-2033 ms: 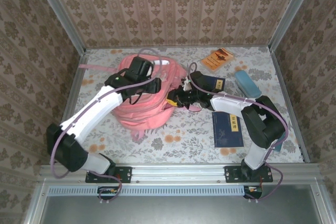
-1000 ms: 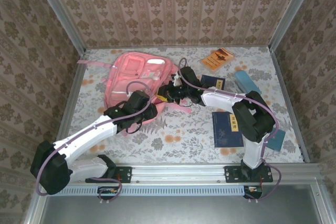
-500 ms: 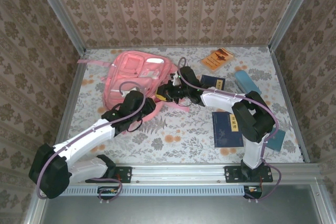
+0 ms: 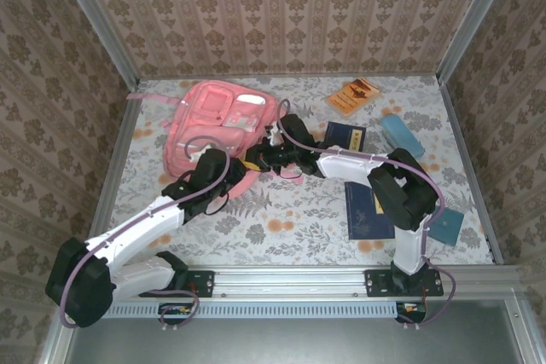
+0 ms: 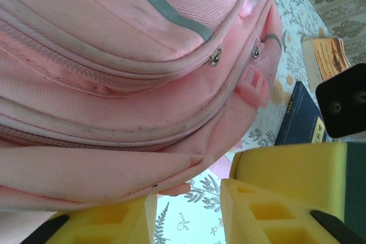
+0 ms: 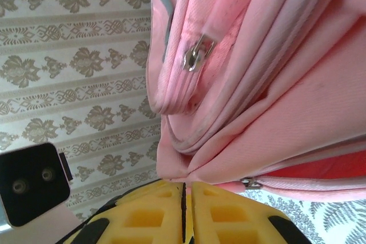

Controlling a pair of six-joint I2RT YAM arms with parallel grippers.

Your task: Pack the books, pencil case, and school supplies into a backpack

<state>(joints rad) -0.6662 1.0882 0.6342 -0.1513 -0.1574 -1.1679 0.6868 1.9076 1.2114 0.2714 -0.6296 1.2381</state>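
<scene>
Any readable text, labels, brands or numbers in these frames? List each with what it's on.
No text is readable anywhere.
On the far navy book: a gold cover mark, too small to read.
On the near navy book: nothing legible.
On the orange booklet: cover print, too small and blurred.
On the backpack: white patches, no lettering that can be made out.

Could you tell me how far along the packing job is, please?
Done: nothing looks packed into the backpack. In hand: the left gripper, open, and the right gripper, shut, work at its near edge. Left: the two navy books, the orange booklet and the pencil case lie on the table.
</scene>
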